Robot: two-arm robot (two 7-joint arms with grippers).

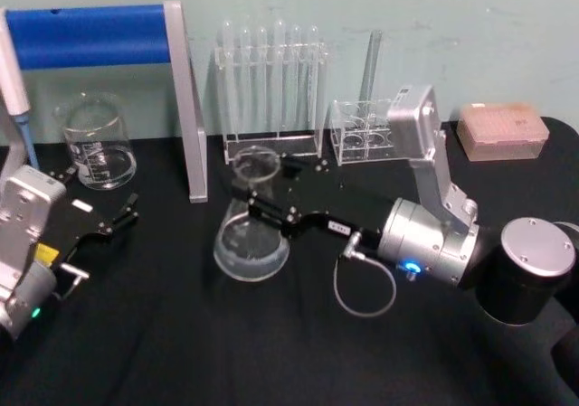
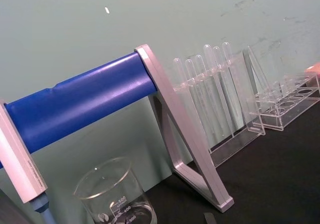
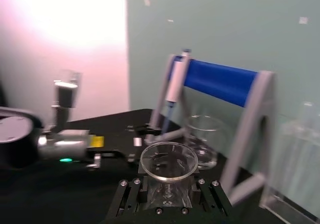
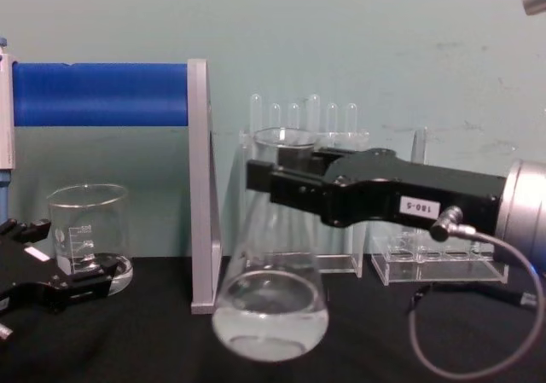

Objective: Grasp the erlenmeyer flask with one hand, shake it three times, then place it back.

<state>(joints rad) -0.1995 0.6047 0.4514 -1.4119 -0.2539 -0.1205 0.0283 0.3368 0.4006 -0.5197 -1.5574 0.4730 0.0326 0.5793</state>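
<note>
Clamping erlenmeyer flask, right gripper, left gripper parked near beaker, rack behind

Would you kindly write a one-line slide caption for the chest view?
Right gripper shut on the erlenmeyer flask's neck; left gripper rests open beside the beaker.

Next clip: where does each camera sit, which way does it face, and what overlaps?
Head: high, looking down on the table; right gripper clamps the erlenmeyer flask, left gripper open.
Chest: low, looking across; flask side-on, right gripper from the right, left gripper lower left.
Left wrist: faces blue stand and wall.
Right wrist: looks over its fingers and flask rim toward the left arm.
Shared: beaker in all four.
</note>
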